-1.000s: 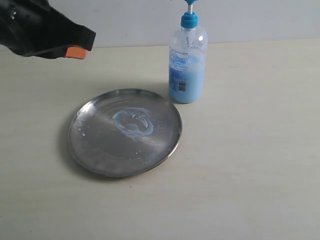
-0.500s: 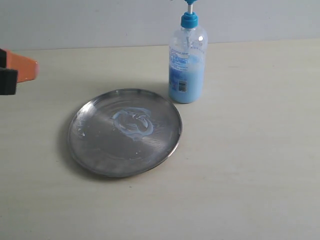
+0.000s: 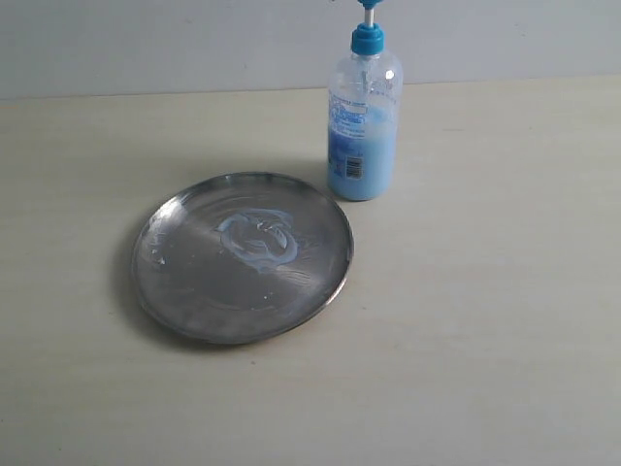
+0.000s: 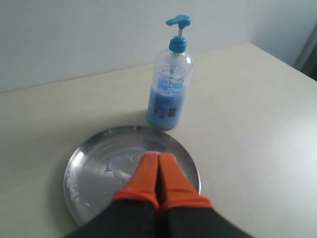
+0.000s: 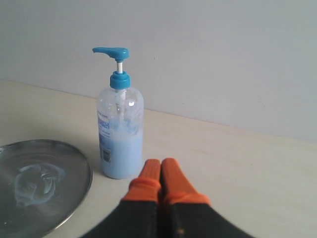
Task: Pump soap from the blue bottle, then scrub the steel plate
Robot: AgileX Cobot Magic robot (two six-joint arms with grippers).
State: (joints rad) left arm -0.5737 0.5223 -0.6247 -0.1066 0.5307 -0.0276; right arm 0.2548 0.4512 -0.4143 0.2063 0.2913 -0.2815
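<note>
we are looking at the large round shallow shiny steel plate (image 3: 189,291) lying flat on the pale tabletop (image 3: 485,340). the pale blue-white soap (image 3: 257,238) is sitting as a swirled smear near the plate's middle. the clear plastic pump bottle (image 3: 362,146) with the bright blue head is standing upright, long axis vertical, just beside the plate's far right rim, with a thin gap showing.

the orange left fingers (image 4: 148,173) are pressing together and holding nothing. they are pointing over the plate's near part, with the smear just past their tips and the bottle beyond it. the orange right fingers (image 5: 173,181) are likewise pressing together, empty, and facing the bottle, with the plate off to one side. neither arm is showing in the exterior view, so both are hanging outside the area it covers.

we are judging the left arm better placed for the plate and the right for the pump. soap is already lying spread, so pumping looks done. bare tabletop is lying open around plate and bottle, the wall is rising behind them, and a tabletop edge is showing past the bottle in the left wrist view.
</note>
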